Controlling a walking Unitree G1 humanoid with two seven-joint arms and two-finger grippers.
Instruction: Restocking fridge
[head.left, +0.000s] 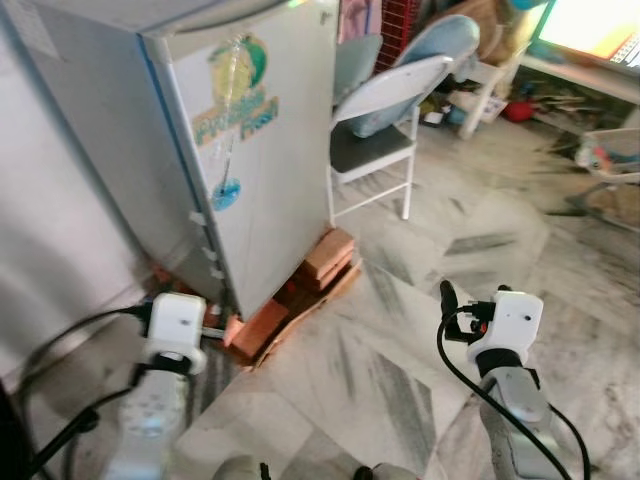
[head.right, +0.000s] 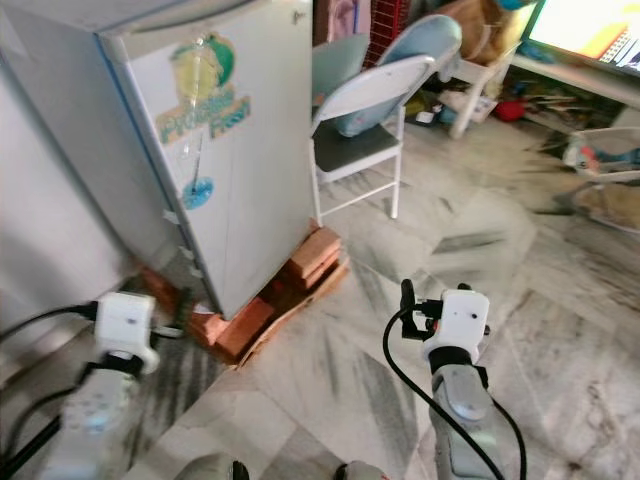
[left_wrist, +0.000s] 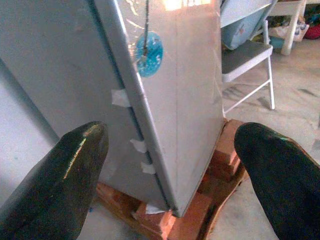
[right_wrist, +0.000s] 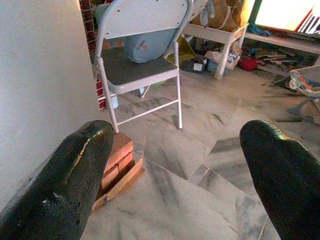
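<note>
Fridge: a grey fridge (head.left: 250, 150) stands in front of me, a little to my left, with its door shut. It rests on red bricks (head.left: 300, 290) and a flat wooden board on the marble floor (head.left: 400, 330).
Writing: the door carries a sticker (head.left: 235, 95) with green letters. I cannot read the words; they are too blurred. Below it hangs a round blue sticker (left_wrist: 149, 47).
Tape: small white pieces of tape (left_wrist: 120, 97) sit along the door edge, on the side near my left arm.
Left gripper: my left gripper (left_wrist: 170, 165) is low and near the bottom corner of the fridge. Its two fingers (left_wrist: 65, 180) are spread wide, holding nothing and touching nothing.
Right gripper: my right gripper (right_wrist: 172, 175) is above the bare floor, well apart from the fridge. Its fingers (right_wrist: 70, 185) are also spread wide, with nothing between them.
Chair: a white folding chair (head.left: 385, 120) stands just beside the fridge, with a light blue cushion (right_wrist: 147, 45) behind its backrest.
Background: a low white table (right_wrist: 220, 42) and a bright screen (head.left: 590, 30) are farther back.
</note>
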